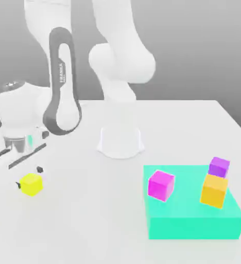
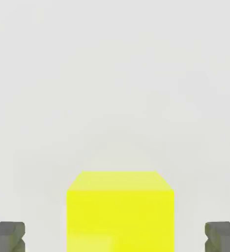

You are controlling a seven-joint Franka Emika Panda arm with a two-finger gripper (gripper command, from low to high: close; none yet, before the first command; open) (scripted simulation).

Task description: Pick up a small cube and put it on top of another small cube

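The small bright yellow cube [image 1: 31, 184] rests on the white table at the exterior view's left. My gripper [image 1: 28, 176] hangs low over it, open, with one dark fingertip on each side of the cube. In the hand view the yellow cube [image 2: 120, 211] sits between the two fingertips [image 2: 7, 236], with a clear gap on either side. Nothing is held.
A teal block [image 1: 194, 224] lies at the exterior view's front right. It carries a magenta cube [image 1: 160, 185], an orange-yellow cube [image 1: 214, 190] and a purple cube [image 1: 219, 167] just above the orange-yellow one in the picture. The arm's white base [image 1: 120, 142] stands mid-table.
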